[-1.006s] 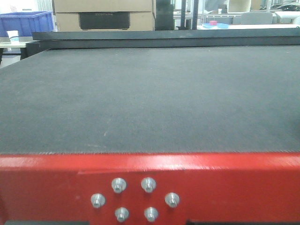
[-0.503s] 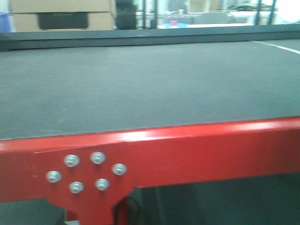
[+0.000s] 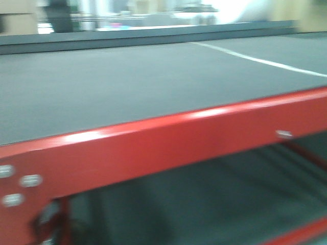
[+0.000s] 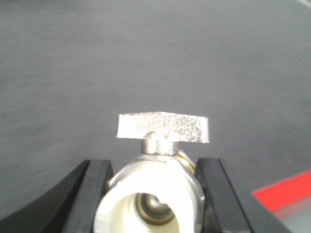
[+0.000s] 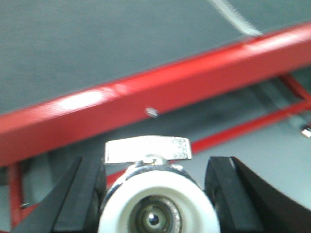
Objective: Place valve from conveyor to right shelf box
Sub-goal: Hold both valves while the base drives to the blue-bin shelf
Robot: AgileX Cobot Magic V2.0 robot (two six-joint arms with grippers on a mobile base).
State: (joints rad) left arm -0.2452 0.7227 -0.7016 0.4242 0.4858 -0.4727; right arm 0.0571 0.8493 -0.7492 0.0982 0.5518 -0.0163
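Observation:
Each wrist view shows a silver valve with a flat handle and a white-rimmed opening. My left gripper is shut on one valve, held above the conveyor's dark grey belt. My right gripper is shut on the other valve, held off the belt, in front of the conveyor's glossy red edge. In the front view the conveyor fills the frame, with its red edge running slantwise. Neither gripper shows there. The right shelf box is out of view.
A white line crosses the belt at the right. Silver bolts sit on the red frame at the lower left. Red crossbars and grey floor lie below the edge. Blurred boxes stand beyond the belt.
The front view has swung to the right. The bolt cluster slid to the left edge, the red edge now slants, and a white line on the belt came into sight.

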